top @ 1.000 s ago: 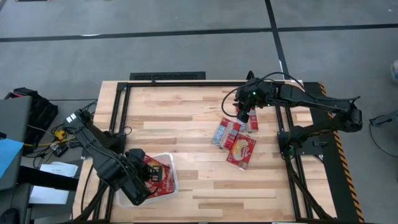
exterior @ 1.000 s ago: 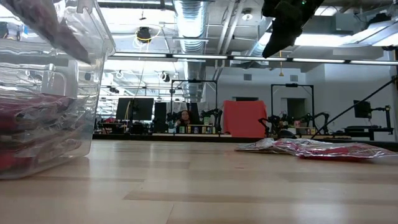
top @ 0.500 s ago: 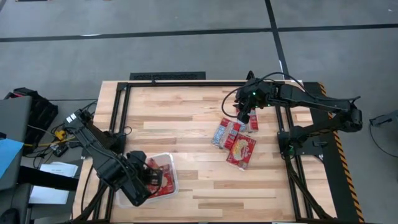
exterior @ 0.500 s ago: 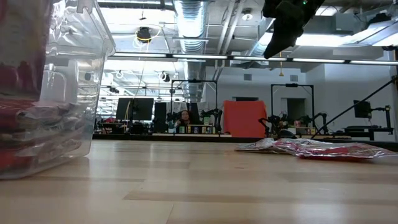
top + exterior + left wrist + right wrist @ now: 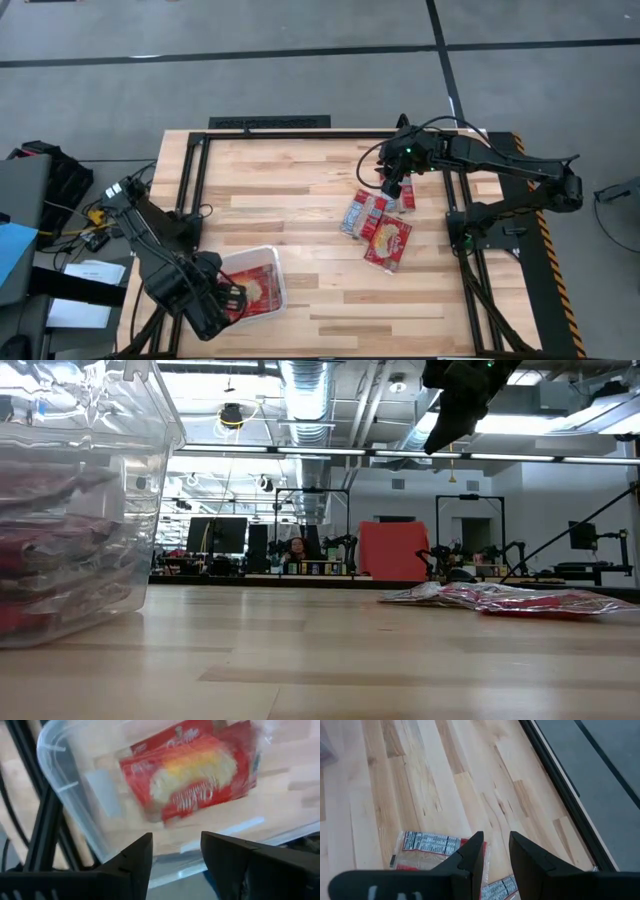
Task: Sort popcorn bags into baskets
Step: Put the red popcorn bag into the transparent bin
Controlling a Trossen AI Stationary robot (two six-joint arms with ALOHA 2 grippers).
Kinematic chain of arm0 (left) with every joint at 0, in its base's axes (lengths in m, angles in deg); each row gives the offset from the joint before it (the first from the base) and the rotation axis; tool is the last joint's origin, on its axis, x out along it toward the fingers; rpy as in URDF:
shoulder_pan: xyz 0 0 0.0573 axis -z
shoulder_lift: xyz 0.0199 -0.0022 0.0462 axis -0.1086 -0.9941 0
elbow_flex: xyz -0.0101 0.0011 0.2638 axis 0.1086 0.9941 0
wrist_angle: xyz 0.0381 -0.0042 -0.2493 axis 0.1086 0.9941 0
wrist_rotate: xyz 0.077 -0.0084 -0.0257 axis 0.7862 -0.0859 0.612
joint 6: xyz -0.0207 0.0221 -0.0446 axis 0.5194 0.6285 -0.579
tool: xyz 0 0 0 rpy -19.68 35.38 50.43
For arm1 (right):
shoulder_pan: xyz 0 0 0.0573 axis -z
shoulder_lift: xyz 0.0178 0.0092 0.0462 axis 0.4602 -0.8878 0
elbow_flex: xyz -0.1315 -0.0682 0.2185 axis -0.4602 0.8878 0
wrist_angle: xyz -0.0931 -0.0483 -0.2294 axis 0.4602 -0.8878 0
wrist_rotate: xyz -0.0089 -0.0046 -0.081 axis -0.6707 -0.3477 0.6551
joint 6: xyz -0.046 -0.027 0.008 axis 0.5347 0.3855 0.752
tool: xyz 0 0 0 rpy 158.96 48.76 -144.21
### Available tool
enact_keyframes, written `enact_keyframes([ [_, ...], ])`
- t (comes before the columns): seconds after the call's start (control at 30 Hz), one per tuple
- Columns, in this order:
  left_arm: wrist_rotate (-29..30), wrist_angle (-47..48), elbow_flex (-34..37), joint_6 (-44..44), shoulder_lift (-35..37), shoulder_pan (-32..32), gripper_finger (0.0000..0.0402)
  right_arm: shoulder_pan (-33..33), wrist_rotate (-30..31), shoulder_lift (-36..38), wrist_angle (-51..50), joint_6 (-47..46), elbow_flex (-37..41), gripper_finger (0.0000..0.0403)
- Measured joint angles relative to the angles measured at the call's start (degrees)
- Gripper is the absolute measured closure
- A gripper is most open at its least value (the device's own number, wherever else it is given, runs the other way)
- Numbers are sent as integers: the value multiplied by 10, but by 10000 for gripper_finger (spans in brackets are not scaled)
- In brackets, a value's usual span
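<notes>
The clear basket [image 5: 262,252] stands at the table's near left with several red popcorn bags in it [image 5: 192,767], stacked flat [image 5: 60,550]. My left gripper [image 5: 176,857] hangs open over the basket's near-left corner [image 5: 212,305], pointing down, with nothing between its fingers. Three more popcorn bags [image 5: 380,225] lie flat on the wood right of the middle [image 5: 500,598]. My right gripper [image 5: 392,188] hovers above their far end, slanting down. Its fingers stand a narrow gap apart [image 5: 496,852], with nothing between them.
Black frame rails run along the table's left [image 5: 190,180], far [image 5: 270,123] and right [image 5: 455,210] sides. Bare wood [image 5: 300,190] lies between the basket and the loose bags. Cables and boxes [image 5: 60,220] sit off the table's left edge.
My left gripper has opened and let go of a red popcorn bag, which has dropped flat onto the pile in the basket. The gripper has then swung a little toward the table's near-left corner.
</notes>
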Motion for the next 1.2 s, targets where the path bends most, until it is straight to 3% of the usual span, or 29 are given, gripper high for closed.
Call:
enact_keyframes([
  [0.13,-8,-1,0,-1,0,3,248,0,0,0,1,0,0,285],
  [0.23,18,-3,0,0,0,2,248,0,0,0,2,0,0,285],
  [0.43,166,-27,0,50,5,-41,248,-3,-12,0,1,-4,0,285],
  [0.57,235,-48,0,183,19,-128,248,-2,-29,0,-13,-5,0,285],
  [0.67,250,-118,0,360,34,-218,248,3,-29,0,-55,-24,0,285],
  [0.77,217,-210,0,557,38,-317,247,7,-29,1,-62,-61,27,285],
  [0.93,85,-348,11,793,27,-469,216,14,-46,19,-34,-123,139,280],
  [1.03,27,-422,34,857,13,-541,191,15,-67,25,36,-164,218,261],
  [1.2,-90,-586,115,875,-29,-623,162,10,-73,20,122,-252,300,224],
])
